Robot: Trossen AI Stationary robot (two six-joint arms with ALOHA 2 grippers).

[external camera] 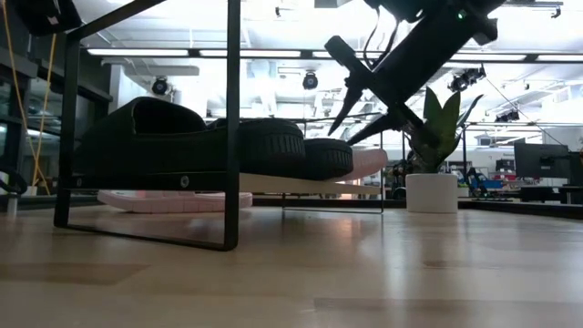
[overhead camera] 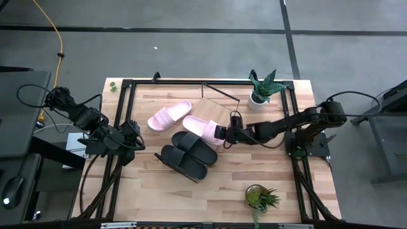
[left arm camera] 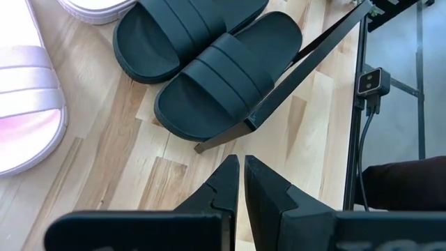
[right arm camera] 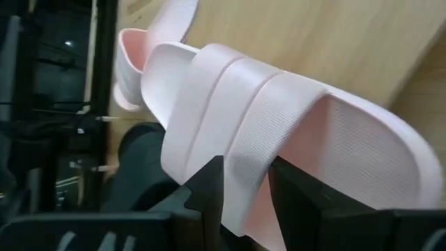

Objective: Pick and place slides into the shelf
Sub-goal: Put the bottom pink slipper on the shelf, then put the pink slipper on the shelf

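Wooden tabletop (overhead camera: 229,184), frame centre: left gripper (overhead camera: 135,141) pinched shut, empty, left of the black slides (overhead camera: 187,154). Right gripper (overhead camera: 222,133) is part open just over a pink slide's (overhead camera: 202,129) strap, shelf (overhead camera: 213,109) just above it.

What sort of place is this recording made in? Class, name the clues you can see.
Probably a robotics lab or workshop. The light wooden tabletop sits in a black metal frame on grey concrete floor, and the low view shows strip ceiling lights and monitors across a large open room.

A lab: strip ceiling lights (external camera: 137,52), monitors (external camera: 539,159), grey taped floor (overhead camera: 191,51).
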